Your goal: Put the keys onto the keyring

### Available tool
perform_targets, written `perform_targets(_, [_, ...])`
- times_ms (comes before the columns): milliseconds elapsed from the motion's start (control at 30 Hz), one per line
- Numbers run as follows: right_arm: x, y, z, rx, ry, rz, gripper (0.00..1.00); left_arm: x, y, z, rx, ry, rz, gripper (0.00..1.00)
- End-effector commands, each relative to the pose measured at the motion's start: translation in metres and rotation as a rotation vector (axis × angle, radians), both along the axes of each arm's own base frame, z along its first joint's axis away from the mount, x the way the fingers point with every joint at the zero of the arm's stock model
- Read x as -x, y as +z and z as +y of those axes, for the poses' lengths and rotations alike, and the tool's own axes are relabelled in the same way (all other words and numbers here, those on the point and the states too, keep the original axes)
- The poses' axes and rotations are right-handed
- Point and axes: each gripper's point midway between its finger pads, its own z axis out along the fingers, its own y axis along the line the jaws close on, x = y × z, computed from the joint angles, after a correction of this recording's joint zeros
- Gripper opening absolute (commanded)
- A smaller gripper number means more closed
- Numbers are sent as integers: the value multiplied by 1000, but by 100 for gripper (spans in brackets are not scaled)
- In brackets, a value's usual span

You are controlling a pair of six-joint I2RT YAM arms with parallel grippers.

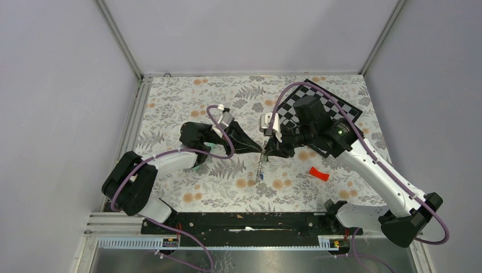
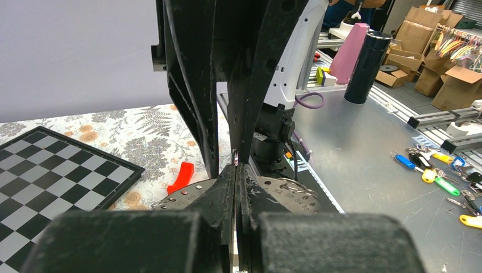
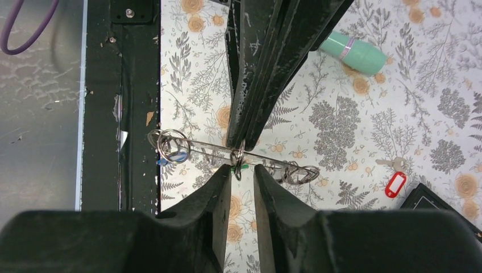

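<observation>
My right wrist camera shows it: my left claw (image 3: 239, 146) pinched shut on the keyring (image 3: 273, 164) above the floral cloth (image 3: 352, 131), my right claw (image 3: 242, 175) slightly parted just beside, a red-tagged key (image 3: 396, 185) lying apart.

No text, label or number can be read in any view. Print on the boxes (image 2: 449, 79) is too blurred to tell.

Grey ferns and orange blossoms pattern the pale counter (image 1: 170, 102). There is a black-and-white checked chessboard (image 1: 347, 108) at two o'clock, a red curved piece (image 1: 319, 174) at four o'clock, a mint-green tube (image 3: 352, 52) and a red-tagged key (image 3: 396, 185).
</observation>
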Motion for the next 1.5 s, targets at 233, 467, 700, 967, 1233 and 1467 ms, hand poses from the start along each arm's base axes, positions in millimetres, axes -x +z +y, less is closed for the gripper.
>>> perform_targets(233, [2,19,5,-83,19,-12,24,1,17,0,62,27,-46,0])
perform_targets(467, [1,17,7,-97,17,10,19,-1,18,0,65,39,-40,0])
perform_targets(700, [-1,13,7,-97,13,19,3,-2,18,0,67,43,-36,0])
perform_targets(967, [-13,12,-4,-6,-40,-14,0,-10,20,1,57,65,-37,15])
perform_targets(1233, [-26,8,-25,243,-76,-29,0,-37,19,0,-19,128,-50,54])
perform_targets(1467, [-38,16,-25,331,-88,-48,0,-49,14,-9,-27,141,-18,49])
